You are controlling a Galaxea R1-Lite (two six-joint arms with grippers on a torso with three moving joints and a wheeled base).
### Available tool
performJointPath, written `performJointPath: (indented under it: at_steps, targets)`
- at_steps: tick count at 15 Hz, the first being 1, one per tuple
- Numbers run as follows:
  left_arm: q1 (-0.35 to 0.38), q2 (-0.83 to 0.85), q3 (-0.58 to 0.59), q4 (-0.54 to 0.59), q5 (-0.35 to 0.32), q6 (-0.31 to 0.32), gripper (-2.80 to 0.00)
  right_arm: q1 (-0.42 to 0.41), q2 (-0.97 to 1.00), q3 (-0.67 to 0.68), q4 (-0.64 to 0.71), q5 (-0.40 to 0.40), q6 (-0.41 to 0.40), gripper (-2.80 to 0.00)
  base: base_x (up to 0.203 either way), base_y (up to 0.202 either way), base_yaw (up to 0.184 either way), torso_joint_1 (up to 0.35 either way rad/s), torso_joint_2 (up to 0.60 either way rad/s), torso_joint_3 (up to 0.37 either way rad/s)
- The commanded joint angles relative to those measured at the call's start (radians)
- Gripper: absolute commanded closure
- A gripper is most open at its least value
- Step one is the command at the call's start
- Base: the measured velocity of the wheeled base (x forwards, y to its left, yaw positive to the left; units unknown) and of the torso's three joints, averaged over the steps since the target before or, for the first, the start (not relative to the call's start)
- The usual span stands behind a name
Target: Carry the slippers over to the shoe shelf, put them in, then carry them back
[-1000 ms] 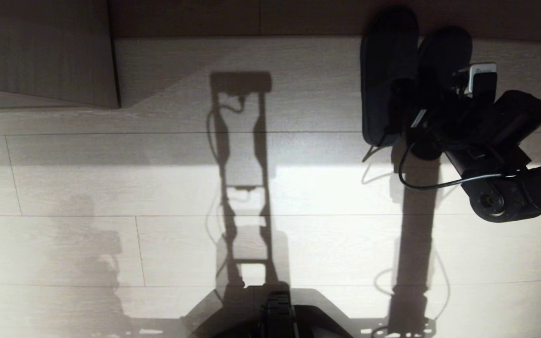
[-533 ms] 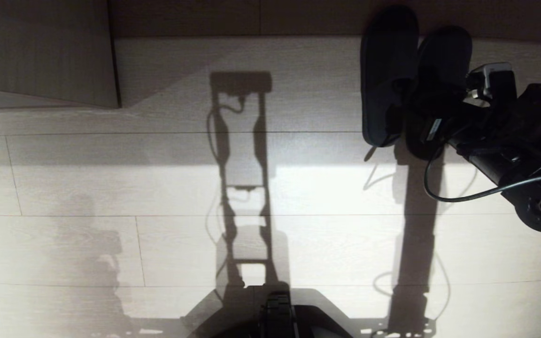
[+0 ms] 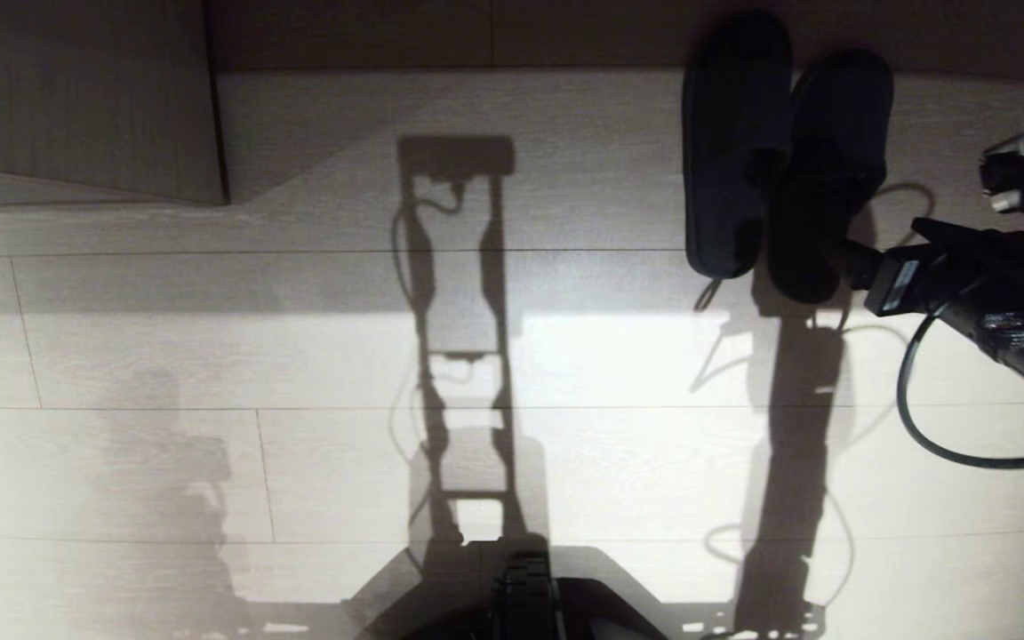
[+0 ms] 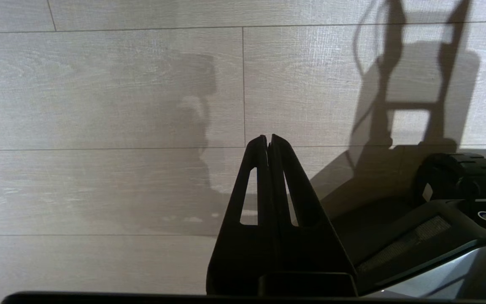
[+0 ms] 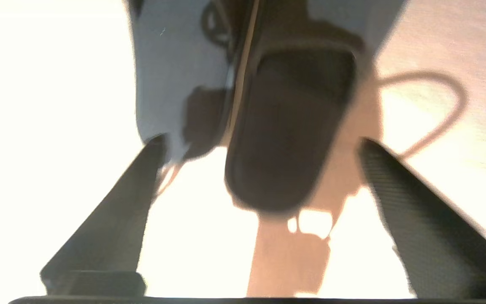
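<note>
Just plain black slippers (image 3: 779, 151), unlabelled.

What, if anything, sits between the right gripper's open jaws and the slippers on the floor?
Nothing visible. The right gripper faces the slippers, jaws open, with only bare floor and shadow between; its cable hangs behind it.

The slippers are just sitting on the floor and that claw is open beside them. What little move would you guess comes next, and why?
Probably draw the right gripper a little farther off. Its fingers are spread wide and hold nothing, and the slippers lie side by side on the floor, so they look set down. The left gripper is shut and idle.
</note>
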State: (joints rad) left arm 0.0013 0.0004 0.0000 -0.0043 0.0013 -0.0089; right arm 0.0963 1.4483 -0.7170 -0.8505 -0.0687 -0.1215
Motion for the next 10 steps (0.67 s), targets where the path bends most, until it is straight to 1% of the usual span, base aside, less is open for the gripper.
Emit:
performJointPath:
  at_steps: [1, 3, 5, 6, 10]
  targets:
    - [0.0, 0.0, 0.0, 0.0, 0.0, 0.0, 0.0, 0.009, -0.136, 0.07, 0.022, -0.004, -0.004, 0.0, 0.0, 0.0, 0.0, 0.0, 0.0, 0.0]
    - [0.0, 0.0, 0.0, 0.0, 0.0, 0.0, 0.0, 0.02, -0.226, 0.153, 0.048, -0.006, -0.035, 0.0, 0.0, 0.0, 0.0, 0.0, 0.0, 0.0]
    - [0.0, 0.0, 0.0, 0.0, 0.0, 0.0, 0.0, 0.026, -0.316, 0.278, 0.07, -0.006, -0.065, 0.0, 0.0, 0.0, 0.0, 0.0, 0.0, 0.0]
    - [0.0, 0.0, 0.0, 0.0, 0.0, 0.0, 0.0, 0.028, -0.352, 0.32, 0.085, -0.007, -0.076, 0.0, 0.0, 0.0, 0.0, 0.0, 0.0, 0.0]
    - [0.0, 0.0, 0.0, 0.0, 0.0, 0.0, 0.0, 0.027, -0.486, 0.503, 0.099, -0.049, -0.085, 0.0, 0.0, 0.0, 0.0, 0.0, 0.0, 0.0]
